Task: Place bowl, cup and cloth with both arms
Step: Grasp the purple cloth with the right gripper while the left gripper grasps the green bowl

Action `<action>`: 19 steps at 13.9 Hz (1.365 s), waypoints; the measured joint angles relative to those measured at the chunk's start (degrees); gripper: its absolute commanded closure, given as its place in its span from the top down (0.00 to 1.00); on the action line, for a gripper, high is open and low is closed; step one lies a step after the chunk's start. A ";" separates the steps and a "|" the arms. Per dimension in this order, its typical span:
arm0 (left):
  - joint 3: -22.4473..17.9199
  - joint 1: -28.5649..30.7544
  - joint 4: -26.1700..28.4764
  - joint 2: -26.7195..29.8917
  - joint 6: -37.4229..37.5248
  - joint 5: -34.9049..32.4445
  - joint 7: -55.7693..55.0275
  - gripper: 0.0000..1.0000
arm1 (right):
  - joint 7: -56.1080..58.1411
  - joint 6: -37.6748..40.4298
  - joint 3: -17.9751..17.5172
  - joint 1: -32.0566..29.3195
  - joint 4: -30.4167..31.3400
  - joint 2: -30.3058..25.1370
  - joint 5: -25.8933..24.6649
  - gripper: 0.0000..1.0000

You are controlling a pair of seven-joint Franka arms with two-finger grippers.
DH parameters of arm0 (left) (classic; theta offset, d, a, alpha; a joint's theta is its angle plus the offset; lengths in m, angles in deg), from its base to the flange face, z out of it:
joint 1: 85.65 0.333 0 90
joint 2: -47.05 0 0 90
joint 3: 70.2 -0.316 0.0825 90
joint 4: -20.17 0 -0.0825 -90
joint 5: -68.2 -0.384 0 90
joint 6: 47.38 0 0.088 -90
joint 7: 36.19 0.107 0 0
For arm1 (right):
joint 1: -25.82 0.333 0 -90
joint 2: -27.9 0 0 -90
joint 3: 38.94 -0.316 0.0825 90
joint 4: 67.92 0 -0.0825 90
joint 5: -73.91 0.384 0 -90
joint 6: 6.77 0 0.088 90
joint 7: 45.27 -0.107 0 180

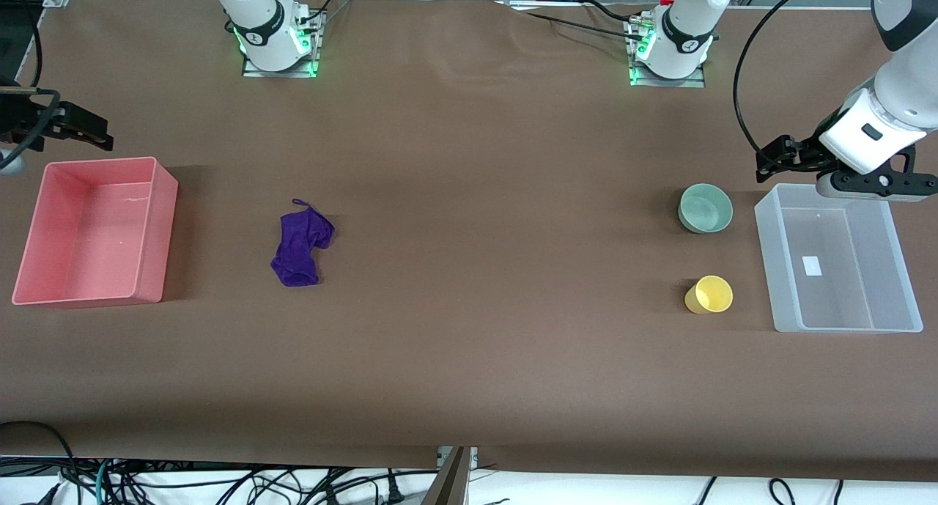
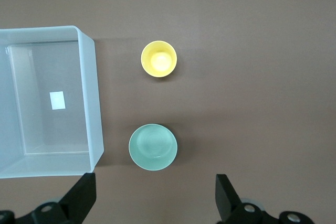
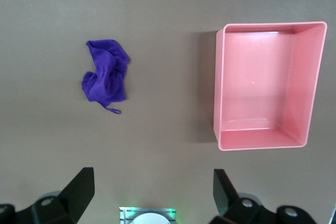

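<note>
A brown table (image 1: 469,344) fills the scene, with 2 white robot arms based along its edge farthest from the front camera.

A pink bin (image 1: 91,230) sits at the right arm's end of the table, empty inside. A clear plastic bin (image 1: 839,259) sits at the left arm's end, with a small white label on its floor.

The right gripper (image 1: 91,135) hangs in the air over the table just past the pink bin's edge farthest from the front camera, its fingers (image 3: 79,190) spread wide apart and holding nothing. The left gripper (image 1: 773,160) hangs over the table near the clear bin's corner, beside the bowl, its fingers (image 2: 81,198) also spread wide and empty.

The purple cloth (image 1: 300,245) lies crumpled on the table, near the pink bin but apart from it.

The mint-green bowl (image 1: 705,207) stands upright just beside the clear bin.

The yellow cup (image 1: 709,295) stands upright, nearer to the front camera than the bowl, also beside the clear bin.
</note>
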 measured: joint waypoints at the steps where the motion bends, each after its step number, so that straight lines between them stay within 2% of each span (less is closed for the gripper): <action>1: 0.00 0.00 0.00 0.00 0.03 0.00 0.00 1.00 | -3.18 -0.33 -1.36 -0.03 0.00 0.02 0.02 1.00; 6: -0.04 0.01 0.02 -0.29 0.43 0.00 0.00 1.00 | -15.20 -4.71 -9.65 0.00 1.20 2.06 0.08 1.00; 9: -0.25 0.32 0.28 -2.28 4.23 -0.06 1.49 1.00 | -20.79 -11.27 -13.81 0.06 5.23 3.91 0.26 1.00; 12: -0.35 2.22 0.76 -7.31 4.88 -0.08 9.76 1.00 | -20.89 -18.95 -15.35 0.04 11.79 6.99 0.44 1.00; 16: -0.43 3.69 0.99 -13.69 3.48 -0.08 25.64 1.00 | -20.89 -28.64 -15.65 -0.07 19.95 9.89 0.44 1.00; 19: -0.39 3.87 5.19 -16.24 -5.74 -0.11 34.97 1.00 | -20.89 -34.63 -15.65 -0.43 25.64 10.51 0.44 1.00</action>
